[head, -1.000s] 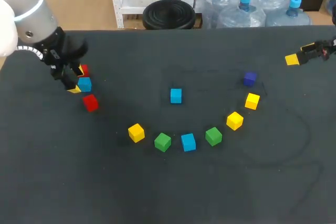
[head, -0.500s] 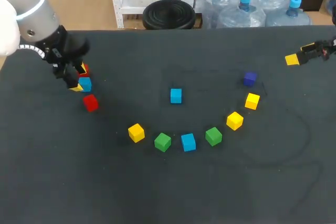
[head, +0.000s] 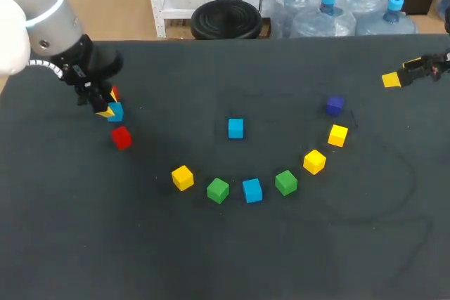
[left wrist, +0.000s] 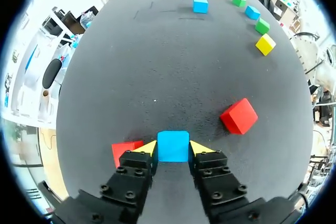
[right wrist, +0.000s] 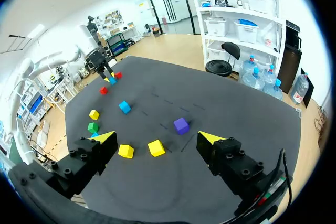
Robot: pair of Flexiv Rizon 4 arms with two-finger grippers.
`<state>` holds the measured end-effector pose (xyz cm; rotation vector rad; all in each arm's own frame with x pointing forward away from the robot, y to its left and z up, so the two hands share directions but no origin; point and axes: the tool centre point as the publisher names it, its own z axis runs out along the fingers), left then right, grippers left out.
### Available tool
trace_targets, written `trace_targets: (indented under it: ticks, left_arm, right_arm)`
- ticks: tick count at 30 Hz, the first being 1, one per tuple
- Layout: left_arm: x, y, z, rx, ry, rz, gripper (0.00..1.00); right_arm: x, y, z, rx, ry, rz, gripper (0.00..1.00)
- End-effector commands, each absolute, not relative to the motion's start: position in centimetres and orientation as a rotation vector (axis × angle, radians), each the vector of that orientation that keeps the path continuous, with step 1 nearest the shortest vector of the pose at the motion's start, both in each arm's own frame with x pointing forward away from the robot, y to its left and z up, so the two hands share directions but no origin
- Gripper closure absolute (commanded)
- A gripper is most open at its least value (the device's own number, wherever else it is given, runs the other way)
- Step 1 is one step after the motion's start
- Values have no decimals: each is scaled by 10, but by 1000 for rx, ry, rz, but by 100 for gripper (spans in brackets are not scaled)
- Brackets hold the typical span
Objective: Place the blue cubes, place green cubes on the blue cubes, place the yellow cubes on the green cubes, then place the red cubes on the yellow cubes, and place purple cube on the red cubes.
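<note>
At the table's left, my left gripper (head: 109,107) is down on the cloth and shut on a blue cube (head: 116,111). In the left wrist view this blue cube (left wrist: 173,145) sits between the yellow tips, both touching its sides. One red cube (left wrist: 126,151) lies just beside a finger, another red cube (left wrist: 239,115) ahead and off to one side. Two more blue cubes (head: 235,128) (head: 252,190) lie mid-table. My right gripper (right wrist: 157,137) hangs open and empty at the far right edge (head: 394,79).
An arc of cubes runs across the middle: yellow (head: 182,177), green (head: 218,190), blue, green (head: 285,182), yellow (head: 314,161), yellow (head: 338,135), purple (head: 335,105). A red cube (head: 121,137) lies close in front of the left gripper.
The left gripper's fingers have closed in on the blue cube, and the arm has shifted slightly to the right. The right arm has not moved.
</note>
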<state>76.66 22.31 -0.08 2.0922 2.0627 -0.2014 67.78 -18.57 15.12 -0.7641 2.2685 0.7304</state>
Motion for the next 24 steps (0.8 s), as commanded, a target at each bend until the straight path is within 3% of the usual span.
trace_targets:
  ticks: [1, 24]
  left_arm:
    - [768, 223, -2, 2094, 2056, -206, 100]
    - [757, 163, 41, 2037, 2130, -217, 100]
  right_arm:
    - [679, -185, 150, -766, 2265, 734, 0]
    - [679, -185, 150, -766, 2265, 734, 0]
